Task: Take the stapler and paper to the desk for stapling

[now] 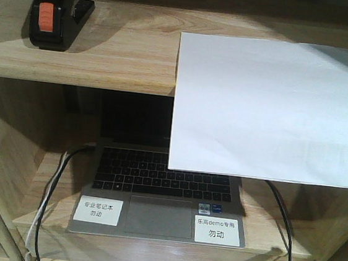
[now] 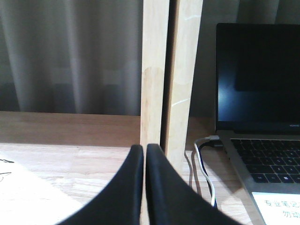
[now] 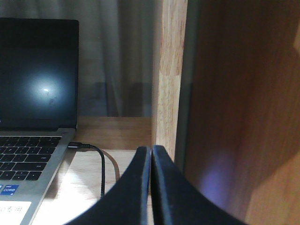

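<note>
Light wood-grain shelf unit (image 1: 120, 50): two levels were visible, carrying every item noted.

Plain white rectangular sheet of paper (image 1: 276, 110): it lay on the right half of the upper shelf and projected well past the front edge, hiding part of the laptop screen below. Judged very light, thin, limp and easily creased. Where it lay flat on the wood it would offer no purchase, so the overhanging front margin appeared the sound place to pinch it, one finger above and one below.

Open grey laptop with black keyboard (image 1: 160, 198): it stood on the lower shelf, cabled on both sides, with white labels on the palm rest.

Small black stapler with an orange patch (image 1: 52, 12): it sat at the left of the upper shelf, near the front edge, well apart from the paper. Judged rigid, compact, the heavier item and smooth-sided. A grip across its narrow flanks near mid-body appeared best.

Left gripper (image 2: 144, 149): black jaws pressed together, empty, low before a shelf upright.

Right gripper (image 3: 151, 150): jaws likewise together, empty, beside the right upright.
</note>
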Motion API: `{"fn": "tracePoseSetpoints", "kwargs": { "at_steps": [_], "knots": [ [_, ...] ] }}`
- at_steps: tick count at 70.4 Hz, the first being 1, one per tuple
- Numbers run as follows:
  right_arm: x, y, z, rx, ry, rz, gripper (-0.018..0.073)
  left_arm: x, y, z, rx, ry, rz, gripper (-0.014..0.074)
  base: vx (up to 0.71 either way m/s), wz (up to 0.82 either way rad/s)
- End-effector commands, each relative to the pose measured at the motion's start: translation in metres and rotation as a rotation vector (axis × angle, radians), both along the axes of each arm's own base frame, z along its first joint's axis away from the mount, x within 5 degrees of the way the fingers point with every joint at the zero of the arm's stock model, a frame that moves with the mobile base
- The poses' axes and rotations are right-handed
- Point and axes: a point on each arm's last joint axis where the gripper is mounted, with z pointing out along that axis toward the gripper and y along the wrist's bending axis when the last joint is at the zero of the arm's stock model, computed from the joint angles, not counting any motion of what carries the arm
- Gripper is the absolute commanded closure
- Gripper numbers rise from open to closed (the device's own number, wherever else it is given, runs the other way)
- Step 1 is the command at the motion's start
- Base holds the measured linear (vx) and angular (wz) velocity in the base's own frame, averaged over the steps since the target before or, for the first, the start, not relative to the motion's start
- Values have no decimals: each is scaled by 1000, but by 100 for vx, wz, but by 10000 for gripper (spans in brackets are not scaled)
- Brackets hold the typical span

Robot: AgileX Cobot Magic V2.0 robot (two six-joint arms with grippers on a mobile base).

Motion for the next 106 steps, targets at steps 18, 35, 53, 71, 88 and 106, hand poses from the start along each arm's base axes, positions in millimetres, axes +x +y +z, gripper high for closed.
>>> {"fn": "tracePoseSetpoints", "kwargs": {
  "at_steps": [18, 35, 53, 71, 88, 106],
  "knots": [
    [0, 0, 5, -17, -77, 3, 569, 0, 0, 4, -10, -76, 6, 603, 0, 0],
    [0, 0, 5, -17, -77, 3, 569, 0, 0, 4, -10, -76, 6, 603, 0, 0],
    [0, 0, 5, -17, -77, 3, 569, 0, 0, 4, -10, -76, 6, 603, 0, 0],
    [0, 0, 5, -17, -77, 3, 569, 0, 0, 4, -10, -76, 6, 603, 0, 0],
    [0, 0, 6, -17, -78, 4, 569, 0, 0, 4, -9, -77, 7, 603, 0, 0],
    [0, 0, 7, -24, -89, 4, 569, 0, 1, 6, -9, -102, 8, 603, 0, 0]
  ]
}}
